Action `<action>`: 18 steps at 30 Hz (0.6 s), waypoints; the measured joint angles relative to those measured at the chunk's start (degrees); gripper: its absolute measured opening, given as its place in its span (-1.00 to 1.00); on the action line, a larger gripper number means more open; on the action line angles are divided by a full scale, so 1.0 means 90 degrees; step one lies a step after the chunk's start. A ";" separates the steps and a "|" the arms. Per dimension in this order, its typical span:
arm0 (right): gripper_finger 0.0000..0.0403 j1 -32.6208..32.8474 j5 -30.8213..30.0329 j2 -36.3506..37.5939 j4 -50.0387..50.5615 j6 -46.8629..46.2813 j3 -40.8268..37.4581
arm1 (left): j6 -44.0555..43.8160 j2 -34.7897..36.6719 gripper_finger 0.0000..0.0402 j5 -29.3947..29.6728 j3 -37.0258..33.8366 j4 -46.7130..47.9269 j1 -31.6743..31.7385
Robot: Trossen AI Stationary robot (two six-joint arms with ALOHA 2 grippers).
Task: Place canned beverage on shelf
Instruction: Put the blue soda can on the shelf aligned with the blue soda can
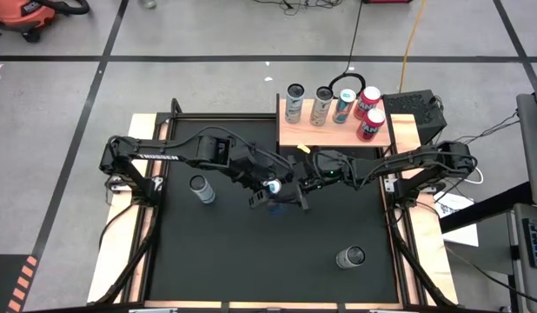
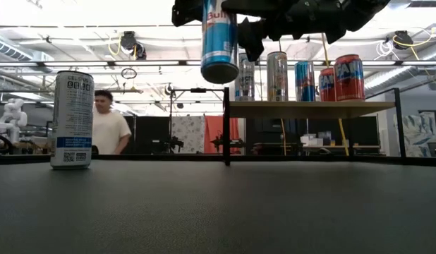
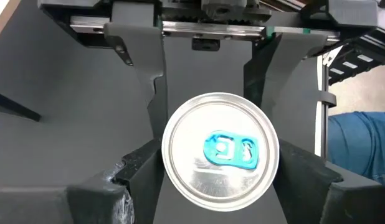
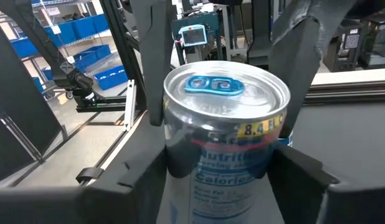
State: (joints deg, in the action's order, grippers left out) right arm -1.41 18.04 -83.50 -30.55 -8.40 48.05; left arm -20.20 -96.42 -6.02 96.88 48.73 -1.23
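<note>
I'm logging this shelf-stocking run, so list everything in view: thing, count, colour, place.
shelf: one, light wood, far edge of the table.
shelf cans: five, standing on the shelf top; two silver-and-black, one blue-and-white, two red.
loose cans: two, silvery, on the mat; one by the left arm, one near the right front corner.
held can: one, blue and silver, lifted above mid-mat.
mat: one, black, covering the table.
people: two; one, white shirt, in the room beyond the table, one, blue jeans, close by the table.
left gripper: dark, jaws shut on the held can.
right gripper: dark, around the same can from the opposite side.
</note>
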 joint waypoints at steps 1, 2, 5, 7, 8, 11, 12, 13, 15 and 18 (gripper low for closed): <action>0.07 0.0000 0.0001 0.0001 0.0000 0.0006 0.0000 | -0.0002 0.0000 0.26 0.0002 0.0000 0.0002 0.0001; 0.01 0.0000 0.0001 0.0000 0.0000 0.0007 0.0000 | -0.0006 0.0000 0.26 0.0002 0.0000 0.0002 0.0003; -0.17 0.0000 0.0001 0.0000 -0.0004 0.0010 0.0000 | -0.0013 0.0000 0.26 0.0007 0.0000 0.0005 0.0005; -0.22 0.0002 0.0008 0.0002 -0.0002 0.0012 0.0000 | -0.0018 0.0000 0.26 0.0010 0.0000 0.0005 0.0005; -0.22 0.0002 0.0008 0.0002 -0.0002 0.0012 0.0000 | -0.0021 0.0000 0.26 0.0010 0.0000 0.0005 0.0005; -0.22 0.0002 0.0008 0.0002 -0.0001 0.0005 0.0000 | -0.0027 0.0000 0.26 0.0010 0.0000 0.0002 0.0005; -0.22 0.0002 0.0010 0.0002 0.0012 -0.0014 0.0000 | -0.0023 0.0000 0.26 0.0010 0.0000 0.0002 0.0005; -0.22 0.0002 0.0009 0.0004 0.0037 -0.0025 0.0000 | -0.0012 0.0000 0.26 0.0010 0.0000 0.0001 0.0005; -0.22 0.0002 0.0008 0.0012 0.0084 -0.0027 0.0003 | -0.0001 0.0000 0.26 0.0010 0.0000 -0.0001 0.0005; -0.22 0.0002 0.0006 0.0012 0.0099 -0.0034 0.0009 | 0.0111 0.0000 0.26 0.0015 0.0000 0.0000 0.0005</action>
State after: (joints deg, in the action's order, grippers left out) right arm -1.39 18.09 -83.40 -29.65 -8.71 48.13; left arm -19.20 -96.42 -5.89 96.88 48.73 -1.19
